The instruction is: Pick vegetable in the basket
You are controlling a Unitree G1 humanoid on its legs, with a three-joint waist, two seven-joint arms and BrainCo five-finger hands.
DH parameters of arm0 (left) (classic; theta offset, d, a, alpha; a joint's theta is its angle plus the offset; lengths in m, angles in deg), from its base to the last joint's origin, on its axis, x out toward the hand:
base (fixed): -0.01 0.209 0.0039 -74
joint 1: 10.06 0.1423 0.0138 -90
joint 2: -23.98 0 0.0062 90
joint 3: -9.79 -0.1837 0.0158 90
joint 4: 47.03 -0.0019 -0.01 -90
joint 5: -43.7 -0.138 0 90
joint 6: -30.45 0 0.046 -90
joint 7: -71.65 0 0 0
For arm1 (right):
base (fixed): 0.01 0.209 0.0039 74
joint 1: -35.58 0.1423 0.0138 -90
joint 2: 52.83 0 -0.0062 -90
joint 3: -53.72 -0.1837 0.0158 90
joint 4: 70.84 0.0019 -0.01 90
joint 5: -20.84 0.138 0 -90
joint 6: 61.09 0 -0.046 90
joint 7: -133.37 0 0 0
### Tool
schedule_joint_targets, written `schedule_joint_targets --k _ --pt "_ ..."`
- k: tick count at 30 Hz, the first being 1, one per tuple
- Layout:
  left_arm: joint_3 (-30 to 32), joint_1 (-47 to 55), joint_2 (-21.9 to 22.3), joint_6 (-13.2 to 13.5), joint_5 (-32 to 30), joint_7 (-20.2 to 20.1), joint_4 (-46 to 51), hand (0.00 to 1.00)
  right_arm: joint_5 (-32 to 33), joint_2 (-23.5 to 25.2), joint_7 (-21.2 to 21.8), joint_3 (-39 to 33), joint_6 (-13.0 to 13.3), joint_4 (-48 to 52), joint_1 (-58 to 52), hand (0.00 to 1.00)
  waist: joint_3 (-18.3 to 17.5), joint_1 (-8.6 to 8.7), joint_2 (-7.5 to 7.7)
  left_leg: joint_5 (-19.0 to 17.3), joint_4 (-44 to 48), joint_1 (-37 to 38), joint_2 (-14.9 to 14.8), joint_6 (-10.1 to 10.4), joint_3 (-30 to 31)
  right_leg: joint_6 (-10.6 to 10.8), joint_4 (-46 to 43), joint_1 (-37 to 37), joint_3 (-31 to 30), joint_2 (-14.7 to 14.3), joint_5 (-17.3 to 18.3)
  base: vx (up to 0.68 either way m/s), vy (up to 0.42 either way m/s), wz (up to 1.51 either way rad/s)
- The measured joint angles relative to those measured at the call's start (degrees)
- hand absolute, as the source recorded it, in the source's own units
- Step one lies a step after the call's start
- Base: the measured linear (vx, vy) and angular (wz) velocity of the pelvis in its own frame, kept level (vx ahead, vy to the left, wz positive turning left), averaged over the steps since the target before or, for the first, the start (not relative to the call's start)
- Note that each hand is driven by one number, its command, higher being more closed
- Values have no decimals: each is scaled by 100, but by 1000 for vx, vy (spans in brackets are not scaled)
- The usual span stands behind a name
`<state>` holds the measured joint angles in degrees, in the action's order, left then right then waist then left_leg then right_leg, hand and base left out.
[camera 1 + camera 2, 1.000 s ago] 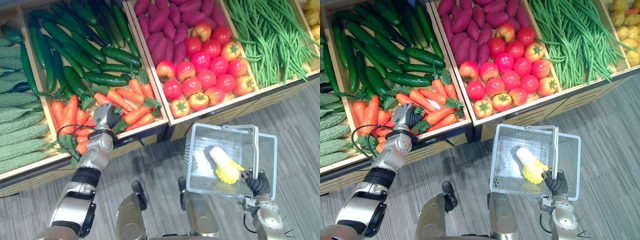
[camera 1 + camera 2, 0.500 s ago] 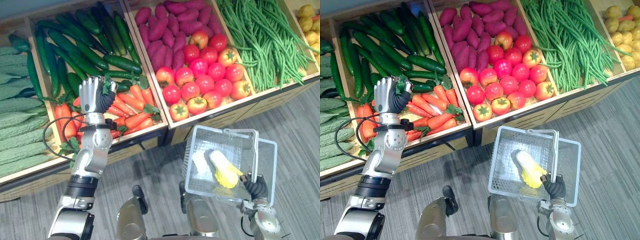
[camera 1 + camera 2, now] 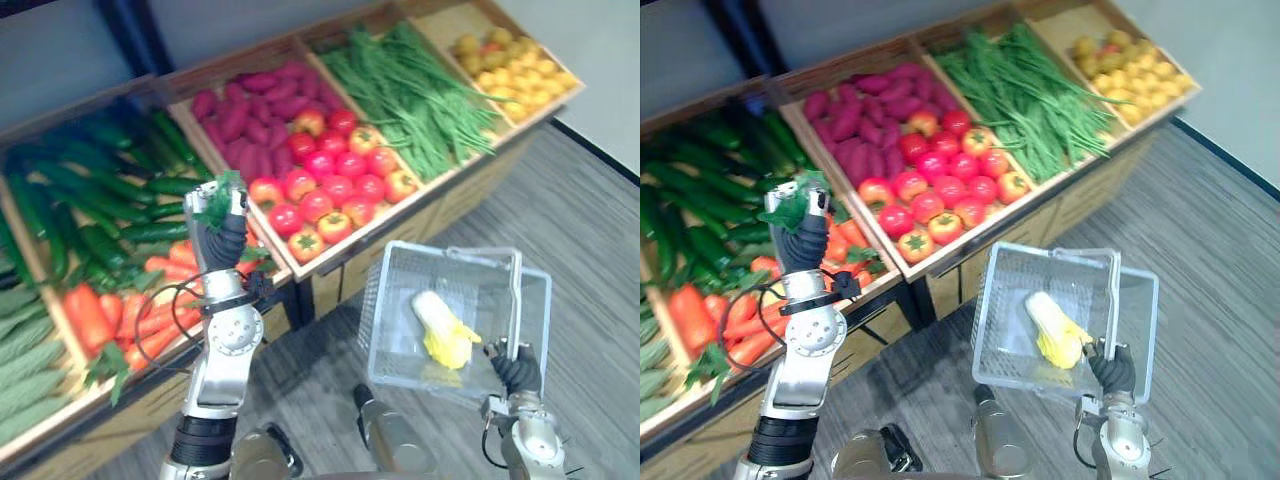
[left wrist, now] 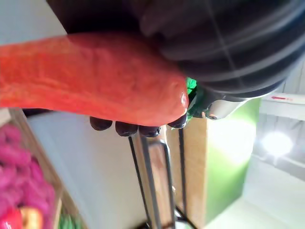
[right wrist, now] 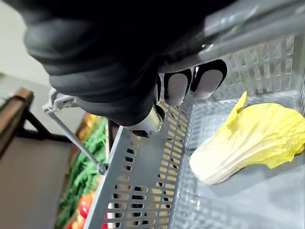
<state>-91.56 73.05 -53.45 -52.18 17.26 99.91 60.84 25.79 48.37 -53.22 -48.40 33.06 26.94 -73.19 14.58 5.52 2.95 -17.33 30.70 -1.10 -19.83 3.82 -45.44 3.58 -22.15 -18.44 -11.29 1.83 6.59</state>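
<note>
Carrot (image 4: 95, 76) clasped in left hand (image 3: 225, 240) near cucumbers (image 3: 110, 200) and tomatoes (image 3: 320, 190); right hand (image 3: 517, 370) grips basket (image 3: 400, 290) handle (image 3: 516, 300), cabbage (image 3: 440, 325) inside.

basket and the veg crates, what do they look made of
Basket: looks like translucent grey plastic, smooth, with moulded slotted walls and the floor showing faintly through. Crates: seem to be light wood with a plain matt finish, going by the pale tan boards and dividers; could be veneer or laminate.
</note>
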Motion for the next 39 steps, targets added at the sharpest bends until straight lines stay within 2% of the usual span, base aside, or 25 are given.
schedule_joint_targets --k 1,2,3,4,5,6,7,8,9,11,12,13,14,15,17,18,19,20,21,22,24,26,33,34,39 --pt "-124 54 -1 70 42 -67 -41 100 -16 -6 -2 107 0 -50 150 100 -32 39 24 -18 25 154 7 -20 -214 -308 53 -65 961 429 -141 20 73 -127" --pt "-231 53 34 114 147 -97 -165 100 -108 -17 -50 197 0 -181 371 100 -58 39 -34 -23 -102 236 -17 -37 -299 -688 33 -74 2122 893 -202 34 27 -153" --pt "-333 29 93 157 228 -141 -358 100 -131 -14 -107 286 -1 -320 580 100 -81 52 -38 -17 -215 384 -17 -26 -589 -895 -196 -68 3221 1399 -199 22 -23 -115" --pt "-370 28 101 163 243 -151 -410 100 -147 -14 -108 311 0 -347 619 100 -90 50 -26 -17 -219 423 -16 -26 -656 -907 -259 -67 3408 1506 -192 66 -97 -114" --pt "-569 27 100 190 357 -205 -647 100 -238 -13 -104 413 -2 -479 765 100 -113 50 0 -23 -158 571 -7 -12 -809 -689 -338 -74 3694 1657 -400 108 -151 -111" --pt "-789 -2 138 198 427 -264 -947 100 -304 -26 -95 446 -3 -567 884 100 -112 72 -87 -22 -163 707 -52 -11 -810 -409 -361 -131 3463 1473 -443 139 -189 -123" --pt "-913 -19 173 198 459 -320 -1102 100 -337 -53 -100 461 -3 -600 921 100 -137 91 -173 -22 -156 769 -114 -11 -831 -376 -365 -147 3381 1359 -415 222 -234 -134" --pt "-1272 -92 237 200 608 -499 -1413 100 -338 -209 -99 596 -11 -688 972 100 -217 194 -346 34 84 905 -358 -1 -859 -401 -381 -166 3133 1054 -260 221 -192 -106" --pt "-1407 -123 254 201 625 -565 -1489 100 -333 -268 -97 650 -20 -704 972 100 -247 220 -396 95 272 903 -481 -34 -794 -417 -410 -159 3039 948 -198 292 -235 -127" --pt "-1793 -270 289 212 767 -700 -1743 100 -324 -374 -104 786 -33 -714 965 100 -264 342 -428 705 1137 884 -896 -575 -336 -497 -426 55 2694 579 -93 242 -180 -118" --pt "-1923 -334 344 234 839 -707 -1909 100 -323 -447 -131 911 -32 -714 973 100 -266 309 -429 1051 1561 806 -936 -564 245 -522 -216 278 2427 426 -98 236 -105 -118" --pt "-1966 -354 356 253 873 -707 -1984 100 -298 -477 -159 1022 -31 -713 986 100 -273 307 -440 890 1699 670 -810 -395 658 -546 -104 374 2283 357 -85 244 -36 -131" --pt "-2039 -383 424 268 956 -706 -2085 100 -202 -558 -207 1162 -30 -713 1043 100 -272 300 -437 546 1783 331 -429 -216 1403 -602 76 520 2008 292 -85 135 30 -98" --pt "-2076 -379 438 269 1000 -706 -2114 100 -164 -578 -211 1242 -30 -712 1088 100 -274 289 -438 388 1743 178 -185 -217 1756 -617 157 584 1846 250 -96 140 64 -125" --pt "-2212 -382 449 297 1027 -707 -2324 100 -85 -558 -213 1553 -30 -712 1207 100 -276 177 -442 -15 1058 -273 636 -187 2788 -629 487 845 1275 115 -208 159 118 -136" --pt "-2231 -381 453 297 1056 -707 -2373 100 -79 -555 -216 1605 -27 -712 1219 100 -280 141 -448 -18 789 -353 807 -182 3030 -576 565 902 1157 98 -248 184 209 -130" --pt "-2223 -383 454 299 1098 -705 -2463 100 -41 -511 -220 1706 -25 -712 1283 100 -285 129 -458 0 173 -497 1154 -153 3525 -487 660 969 907 60 -304 158 240 -124" --pt "-2208 -391 433 301 1134 -703 -2511 100 5 -534 -224 1777 -26 -712 1356 100 -309 118 -552 165 -534 -566 1355 9 3913 -331 727 1010 636 -28 -402 143 253 -127" --pt "-2196 -394 440 300 1182 -703 -2543 100 22 -569 -224 1807 -26 -712 1383 100 -338 107 -644 454 -906 -565 1374 100 4075 -286 769 1027 493 -127 -428 136 272 -163" --pt "-2157 -402 416 305 1235 -701 -2654 100 44 -615 -215 1912 -32 -758 1405 100 -348 10 -652 793 -1082 -482 1298 41 3957 -129 953 1128 75 -312 -527 123 231 -126" --pt "-2127 -494 421 299 1237 -705 -2780 100 167 -569 -193 2063 -29 -667 1385 100 -400 58 -521 778 -1472 -255 1448 -30 3685 43 1465 1254 -224 -142 -763 122 227 -90" --pt "-2147 -590 421 299 1236 -702 -2796 100 314 -563 -125 2161 -29 -665 1385 100 -420 77 -474 879 -1799 -157 1614 -177 3485 156 1750 1257 -435 24 -893 78 168 -43" --pt "-2268 -816 420 212 1229 -750 -3335 100 664 -480 314 2519 -51 -640 1292 100 -427 209 -472 989 -2344 122 1861 -328 3237 266 2179 1349 -621 253 -999 114 110 -15" --pt "-2264 -813 417 174 1230 -826 -3552 0 759 -454 370 2554 -51 -555 1179 100 -427 211 -470 1015 -2460 230 1868 -322 3257 266 2245 1446 -603 265 -999 124 30 6" --pt "-1986 -811 352 42 1251 -824 -4080 0 803 -455 562 2707 -56 -173 952 100 -428 304 -465 1046 -2602 304 1877 -333 3275 266 2256 1462 -584 292 -998 23 2 1"
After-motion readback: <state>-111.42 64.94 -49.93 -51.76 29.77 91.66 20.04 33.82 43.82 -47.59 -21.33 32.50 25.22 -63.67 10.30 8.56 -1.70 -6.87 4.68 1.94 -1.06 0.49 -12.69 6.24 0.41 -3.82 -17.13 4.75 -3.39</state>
